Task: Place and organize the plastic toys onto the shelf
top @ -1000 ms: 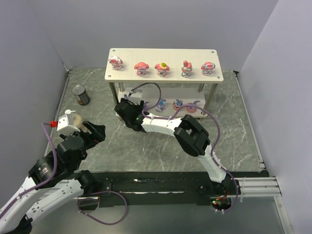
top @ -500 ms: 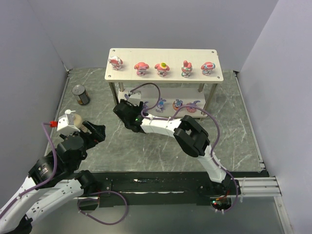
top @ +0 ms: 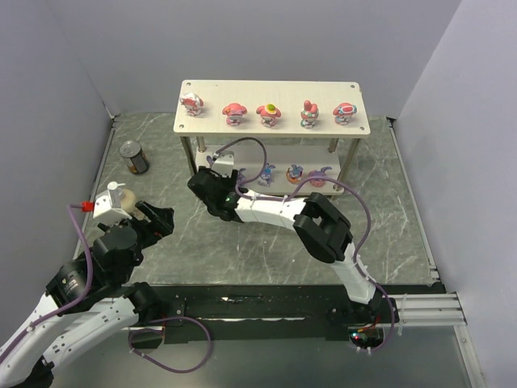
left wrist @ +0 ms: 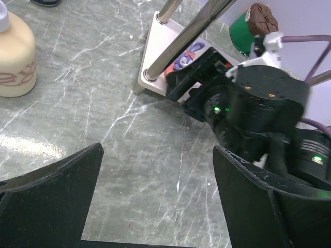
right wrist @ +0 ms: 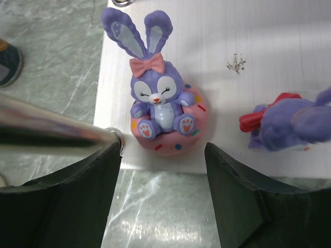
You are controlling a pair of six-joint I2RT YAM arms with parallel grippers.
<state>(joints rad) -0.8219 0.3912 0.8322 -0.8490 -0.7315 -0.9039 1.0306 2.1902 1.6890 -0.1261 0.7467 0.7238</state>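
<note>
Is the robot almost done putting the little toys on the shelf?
Nearly, it seems. Done: five pink toys line the shelf's top board, and purple bunnies stand on the lower board. In hand: nothing; the right tool is open at the bunny on a pink donut, not gripping it; the left tool is open and empty. Left: no loose toys show on the table.

The table [top: 242, 242] is bearing a shelf [top: 266, 87], can [top: 134, 158] and bottle [top: 117, 198] — pink toys [top: 269, 114] are standing on top, purple toys [right wrist: 158, 103] below.
</note>
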